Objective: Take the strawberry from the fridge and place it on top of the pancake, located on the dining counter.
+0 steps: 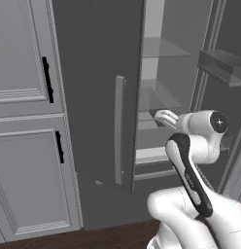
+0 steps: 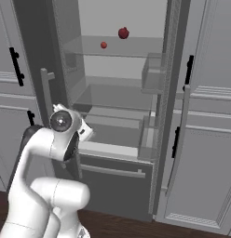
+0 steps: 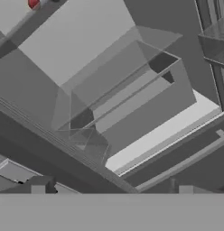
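Well, the strawberry (image 2: pixel 104 45) sits far above my empty gripper (image 3: pixel 111 191), whose opening I cannot tell; light, soft, bruisable, I'd pinch its widest middle gently.

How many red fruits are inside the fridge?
2. The strawberry sits on the upper glass shelf, toward the left. A bigger dark red fruit is just right of it, farther back. More could be hidden above or behind the doors.

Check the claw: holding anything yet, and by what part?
Nothing held. The strawberry sits on an upper glass shelf of the open fridge, beside a darker maroon fruit; the hand view shows nothing between the fingertips.
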